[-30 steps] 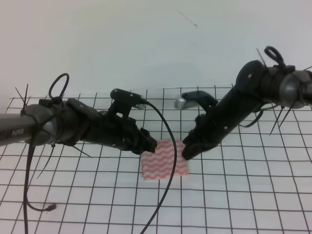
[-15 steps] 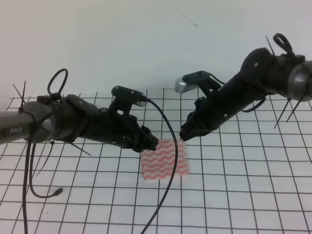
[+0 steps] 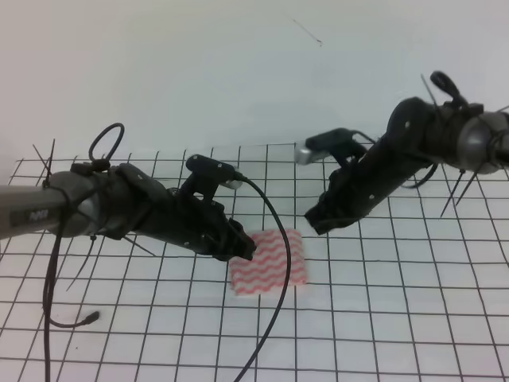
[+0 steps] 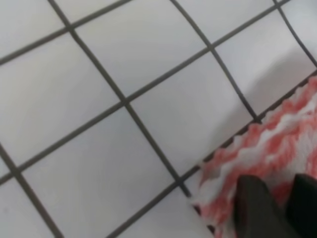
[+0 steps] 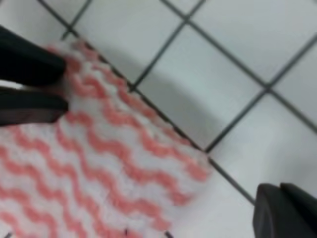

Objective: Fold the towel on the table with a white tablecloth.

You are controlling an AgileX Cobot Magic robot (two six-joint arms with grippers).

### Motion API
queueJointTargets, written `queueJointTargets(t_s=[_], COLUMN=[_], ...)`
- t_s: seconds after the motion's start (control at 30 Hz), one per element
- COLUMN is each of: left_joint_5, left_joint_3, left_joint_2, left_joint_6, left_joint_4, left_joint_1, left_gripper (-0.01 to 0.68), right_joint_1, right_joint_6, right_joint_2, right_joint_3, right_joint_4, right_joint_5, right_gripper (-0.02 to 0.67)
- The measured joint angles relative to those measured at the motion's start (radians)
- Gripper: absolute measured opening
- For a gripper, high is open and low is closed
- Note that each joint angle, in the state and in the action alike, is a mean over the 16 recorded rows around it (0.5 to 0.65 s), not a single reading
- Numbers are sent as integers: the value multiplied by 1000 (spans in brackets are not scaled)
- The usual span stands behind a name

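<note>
Two claws: left claw [image 3: 245, 248] pinching towel [image 3: 270, 263] corner; right claw [image 5: 285, 210] cropped, grip unclear.

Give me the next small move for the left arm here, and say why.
Probably lift the left gripper slightly and carry the towel's corner across toward the opposite edge. Its fingertips sit at that corner, seemingly pinching it, while the right gripper is off the cloth above the tablecloth.

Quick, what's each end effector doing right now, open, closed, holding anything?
Left end effector: at the towel's corner; whether it grips cannot be told.
Right end effector: off the towel, holding nothing; looks closed.
</note>
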Motion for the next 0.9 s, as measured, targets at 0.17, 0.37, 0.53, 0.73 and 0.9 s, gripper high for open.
queueJointTargets(t_s=[0.17, 0.37, 0.53, 0.73, 0.9], left_joint_5=[17, 45, 62, 79, 96], left_joint_3=[-4, -12, -19, -22, -22], left_joint_2=[-1, -30, -67, -141, -227], left_joint_6=[-16, -21, -20, -41, -96], left_joint_4=[20, 27, 31, 79, 158], left_joint_1=[0, 0, 0, 0, 0], left_gripper=[152, 129, 95, 56, 36], right_joint_1=[8, 21, 31, 34, 33], right_joint_6=[-23, -93, -96, -52, -42], right_joint_2=[-20, -21, 10, 42, 16], right_joint_3=[-11, -21, -22, -23, -23], right_joint_4=[27, 112, 130, 91, 71], right_joint_5=[18, 43, 42, 27, 19], right_gripper=[6, 6, 5, 5, 5])
